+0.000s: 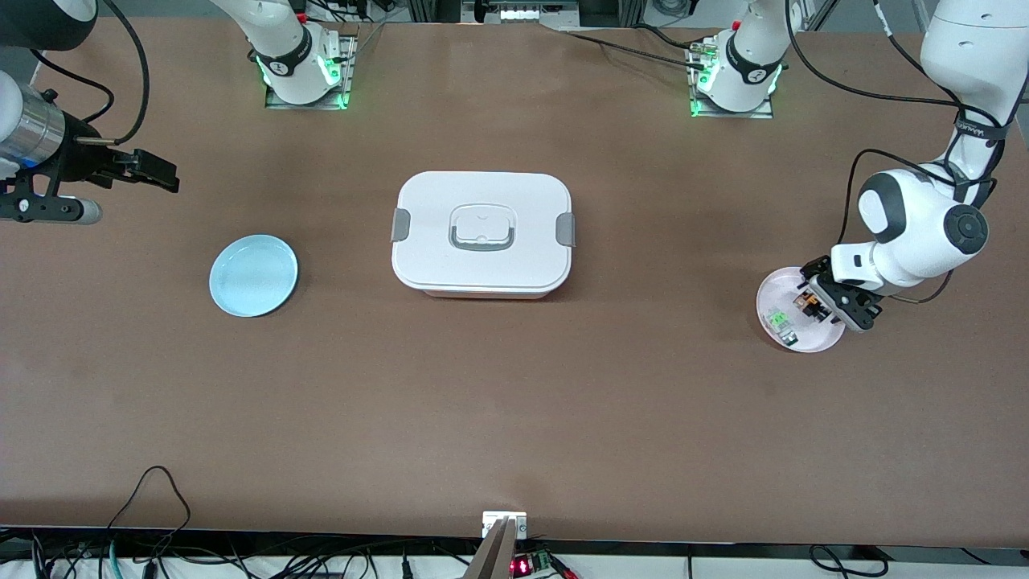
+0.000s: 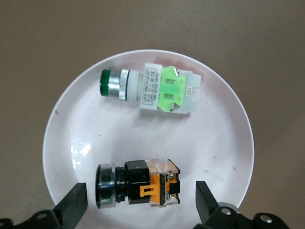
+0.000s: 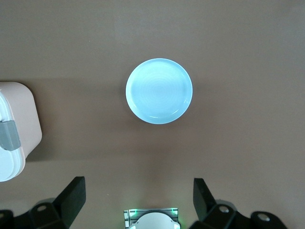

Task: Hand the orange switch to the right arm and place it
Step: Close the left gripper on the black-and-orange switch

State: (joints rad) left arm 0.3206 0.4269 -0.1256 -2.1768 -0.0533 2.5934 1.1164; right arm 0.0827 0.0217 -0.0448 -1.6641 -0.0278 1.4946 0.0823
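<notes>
Two arms on the go here, so biggest stuff first: I've got the white lidded box (image 1: 482, 233) dead centre of the table, with the blue plate (image 1: 253, 275) off at its 9 o'clock toward the right arm's end and the pink plate (image 1: 773, 304) at its 3 o'clock toward the left arm's end. My right gripper (image 1: 149, 170) is just waiting up in the air past the blue plate, fingers wide apart and holding nothing. My left gripper (image 2: 140, 200) is down over the pink plate, fingers spread wide either side of the orange switch (image 2: 138, 183), not squeezing it yet. Worry from here: the green switch (image 2: 150, 89) sits on the same plate, and the orange one's round black cap could roll or pivot if the fingers bite off-centre.
</notes>
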